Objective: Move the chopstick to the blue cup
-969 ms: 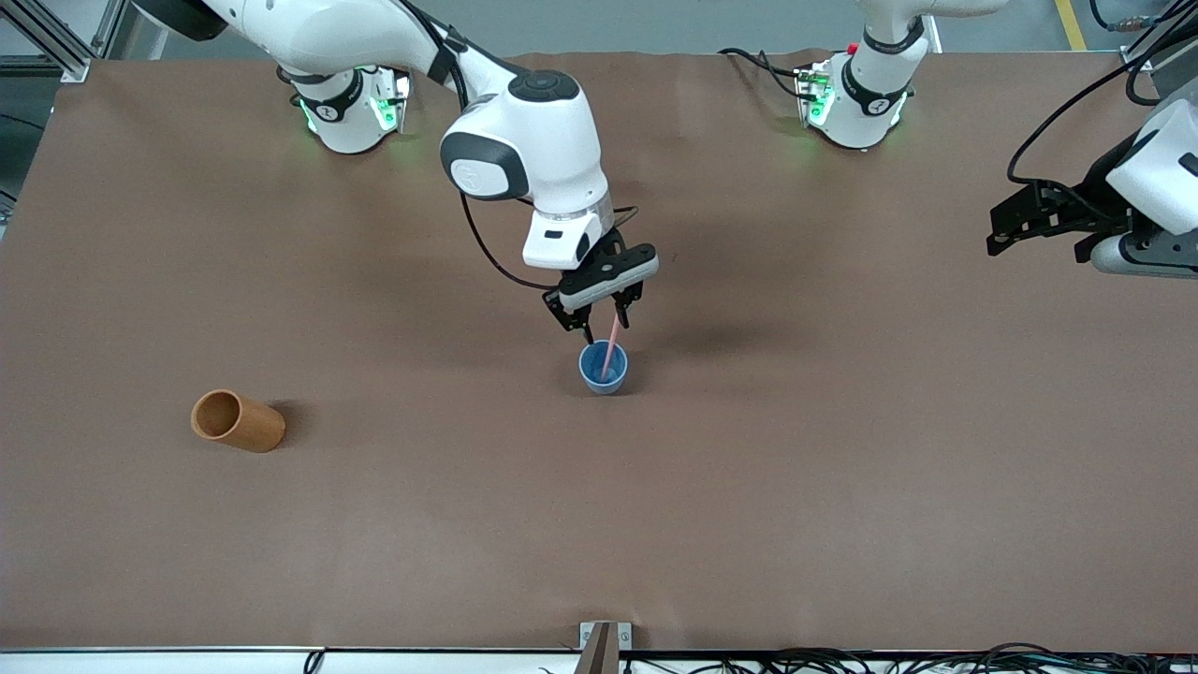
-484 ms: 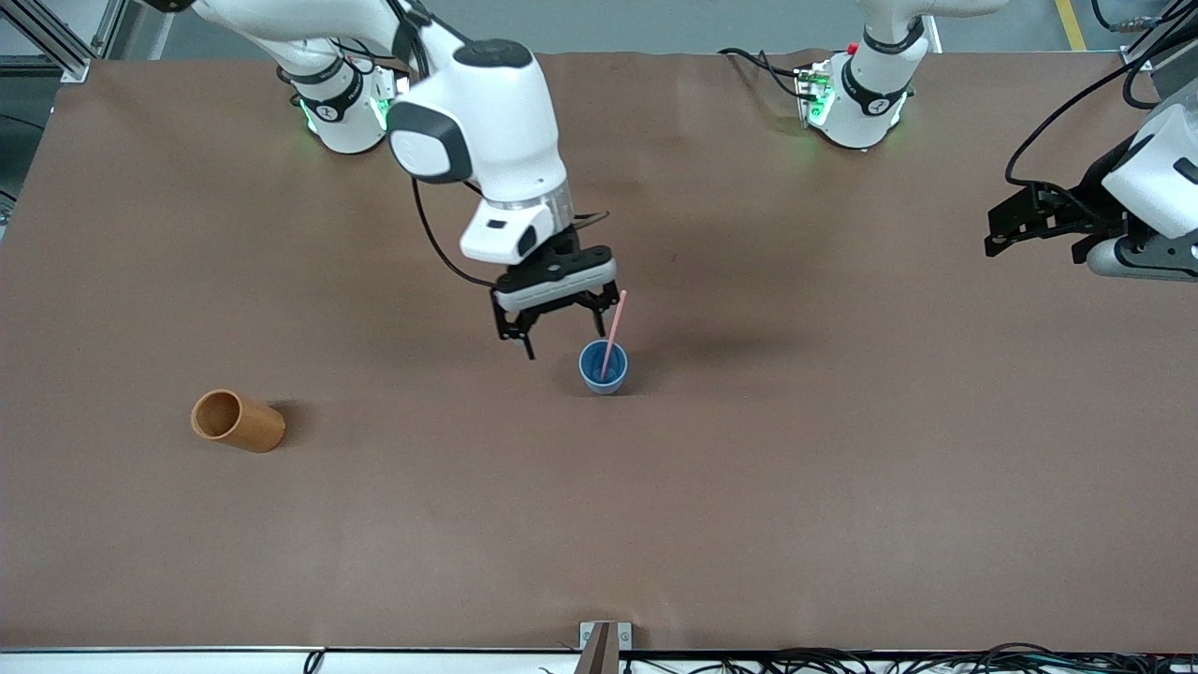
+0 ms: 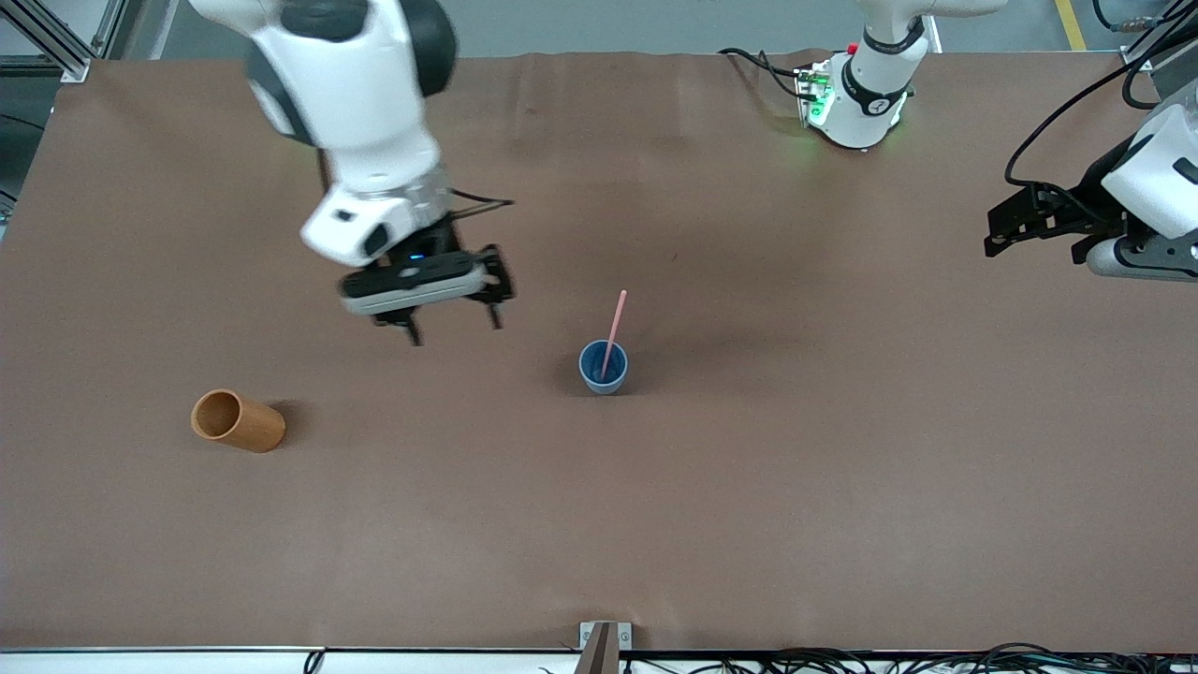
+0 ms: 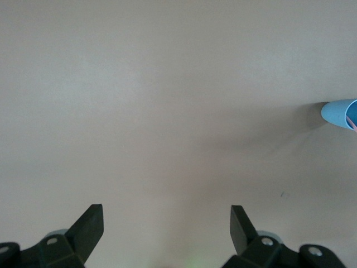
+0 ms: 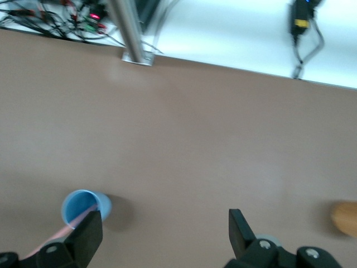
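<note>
The pink chopstick (image 3: pixel 614 321) stands in the blue cup (image 3: pixel 603 367) near the table's middle and leans on its rim. The cup also shows in the right wrist view (image 5: pixel 83 206) with the pink stick (image 5: pixel 71 224) in it, and at the edge of the left wrist view (image 4: pixel 340 113). My right gripper (image 3: pixel 454 325) is open and empty, up in the air over bare table between the blue cup and the wooden holder. My left gripper (image 3: pixel 994 236) is open and empty, waiting at the left arm's end of the table.
An orange-brown wooden holder (image 3: pixel 237 420) stands upright toward the right arm's end, nearer the front camera than the cup; its edge shows in the right wrist view (image 5: pixel 346 219). A metal post bracket (image 3: pixel 605 637) sits at the table's front edge.
My right gripper let go of the pink stick, which stays in the blue cup, and moved up and away toward the right arm's end. The left arm has not moved.
</note>
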